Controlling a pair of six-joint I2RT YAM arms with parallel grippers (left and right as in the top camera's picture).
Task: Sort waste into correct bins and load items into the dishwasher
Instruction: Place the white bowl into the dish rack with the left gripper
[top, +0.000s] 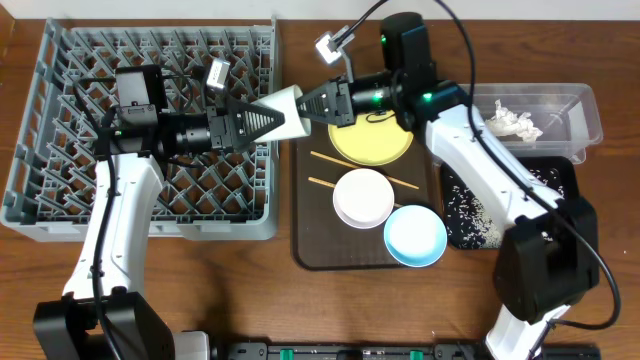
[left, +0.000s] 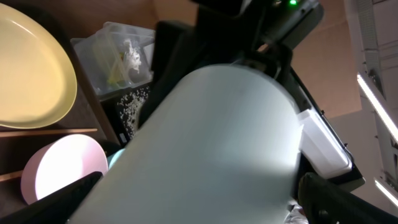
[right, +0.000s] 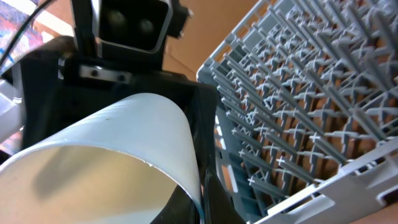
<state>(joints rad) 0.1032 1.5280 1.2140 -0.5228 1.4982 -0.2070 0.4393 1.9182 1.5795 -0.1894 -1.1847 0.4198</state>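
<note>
Small white cup (top: 288, 108) pinched by right tool (top: 310, 103), left tool (top: 260, 120) wide

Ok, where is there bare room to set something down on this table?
The dish rack holds no dishes; its far-left columns and back rows are open. Bare table runs along the near edge, before rack and brown tray. Crowded: the brown tray, with yellow plate, white bowl, blue bowl and chopsticks.
</note>
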